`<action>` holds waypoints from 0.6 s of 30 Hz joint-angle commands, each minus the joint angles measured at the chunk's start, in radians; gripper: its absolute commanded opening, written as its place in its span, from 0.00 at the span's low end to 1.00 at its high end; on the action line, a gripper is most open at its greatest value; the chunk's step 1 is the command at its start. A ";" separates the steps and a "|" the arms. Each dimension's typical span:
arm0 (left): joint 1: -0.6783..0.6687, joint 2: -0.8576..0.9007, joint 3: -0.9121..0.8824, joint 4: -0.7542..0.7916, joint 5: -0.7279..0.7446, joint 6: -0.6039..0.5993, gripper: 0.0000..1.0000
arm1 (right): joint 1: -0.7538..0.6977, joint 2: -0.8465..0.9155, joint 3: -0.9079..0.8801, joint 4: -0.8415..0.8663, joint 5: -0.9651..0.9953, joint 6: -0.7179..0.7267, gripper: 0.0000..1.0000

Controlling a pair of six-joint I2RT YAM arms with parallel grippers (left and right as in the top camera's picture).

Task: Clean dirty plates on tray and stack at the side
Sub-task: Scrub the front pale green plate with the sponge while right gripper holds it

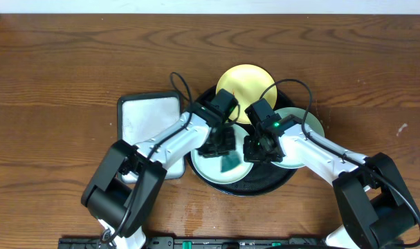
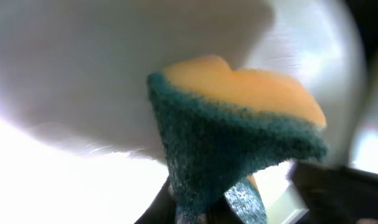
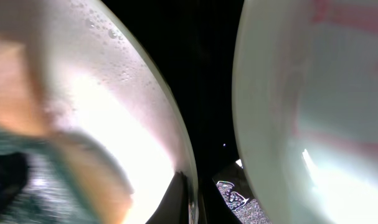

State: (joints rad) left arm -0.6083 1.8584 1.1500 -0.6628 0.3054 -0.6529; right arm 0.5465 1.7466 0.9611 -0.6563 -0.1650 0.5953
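Observation:
The black tray (image 1: 259, 188) carries three plates: a pale yellow plate (image 1: 241, 81) at the back, a mint green plate (image 1: 215, 168) at the front left and a second mint green plate (image 1: 303, 128) at the right. My left gripper (image 1: 220, 144) is shut on a green and yellow sponge (image 1: 230, 163), which presses on the front left plate (image 2: 83, 74). The sponge (image 2: 238, 124) fills the left wrist view above that gripper (image 2: 201, 208). My right gripper (image 3: 192, 199) is shut on that wet plate's rim (image 3: 176, 124). The right plate (image 3: 313, 124) shows red smears.
A white rectangular tray (image 1: 147, 114) with a black rim lies just left of the black tray, under my left arm. Dark brown wood-grain tabletop (image 1: 57, 83) spreads out on both sides.

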 commanded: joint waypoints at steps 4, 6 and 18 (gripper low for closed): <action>0.094 0.021 -0.029 -0.146 -0.331 0.058 0.07 | 0.007 0.045 -0.027 -0.020 0.063 -0.016 0.01; 0.113 0.010 -0.022 -0.174 -0.368 0.057 0.08 | 0.007 0.045 -0.027 -0.020 0.063 -0.016 0.01; 0.076 -0.039 -0.034 -0.036 -0.042 0.028 0.07 | 0.007 0.045 -0.027 -0.020 0.063 -0.016 0.01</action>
State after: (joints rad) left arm -0.5194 1.8229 1.1370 -0.7383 0.1970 -0.6025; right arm 0.5465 1.7466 0.9611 -0.6563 -0.1699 0.5953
